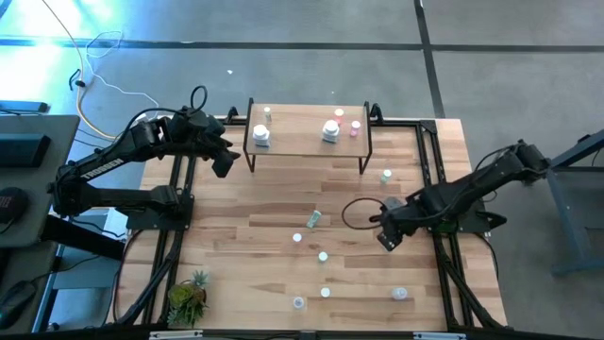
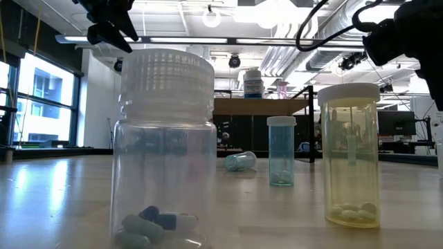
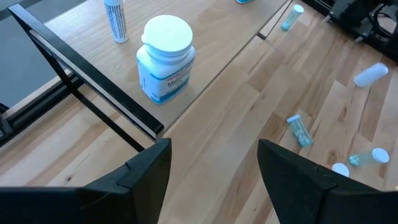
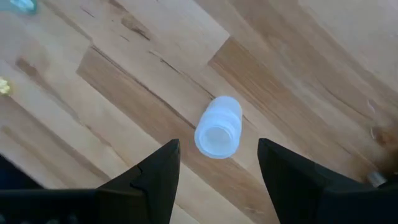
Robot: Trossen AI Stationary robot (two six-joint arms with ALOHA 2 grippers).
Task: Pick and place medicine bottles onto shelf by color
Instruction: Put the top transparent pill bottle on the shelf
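Right gripper (image 4: 214, 168) hangs spread over a white bottle (image 4: 218, 127) in front of the shelf (image 1: 307, 142), lined up to grab it; left gripper (image 3: 211, 165), spread too, waits beside the shelf

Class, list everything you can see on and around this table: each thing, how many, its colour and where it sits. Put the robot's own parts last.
tabletop: one, light wood planks on a black frame, under everything.
shelf: one, light wood on black legs, at the table's far edge.
bottles on shelf: five, mostly white, two pinkish, in two groups on the shelf.
loose bottles: at least seven, clear, teal or yellow with pale caps, scattered over the tabletop.
potted plant: one, green, near-left corner.
left gripper: one, dark, open, by the shelf's left end.
right gripper: one, dark, open, above the table's right half.
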